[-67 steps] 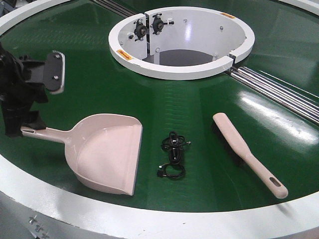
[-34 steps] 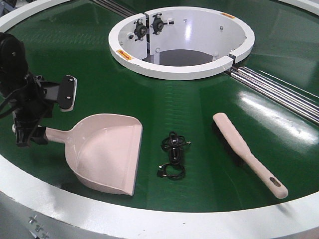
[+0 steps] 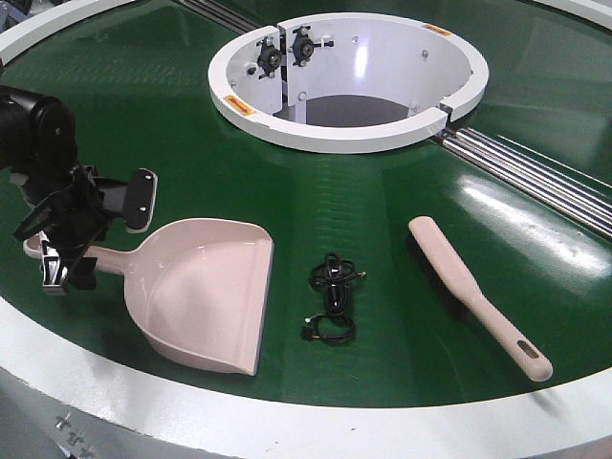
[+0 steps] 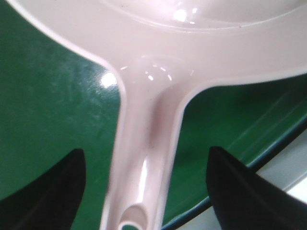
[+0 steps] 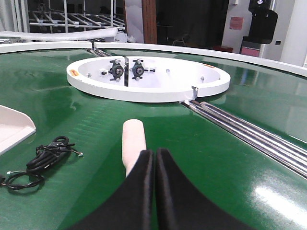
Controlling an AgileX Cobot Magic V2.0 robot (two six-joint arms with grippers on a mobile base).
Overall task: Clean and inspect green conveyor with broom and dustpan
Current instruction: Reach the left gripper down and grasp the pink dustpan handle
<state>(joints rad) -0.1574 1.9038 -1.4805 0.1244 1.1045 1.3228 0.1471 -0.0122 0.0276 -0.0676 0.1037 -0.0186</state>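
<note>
Green conveyor glossy; dustpan, broom lying flat.

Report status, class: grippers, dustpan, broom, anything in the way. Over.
Left gripper open, straddling dustpan handle, not gripping. Right gripper shut, broom just ahead. Black cable on green conveyor between dustpan and broom.

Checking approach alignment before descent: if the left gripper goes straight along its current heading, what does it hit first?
Likely the handle of the dustpan: in the wrist view it runs straight ahead between the open fingers of the left gripper, with the green conveyor behind it. The remaining gap is unclear.
</note>
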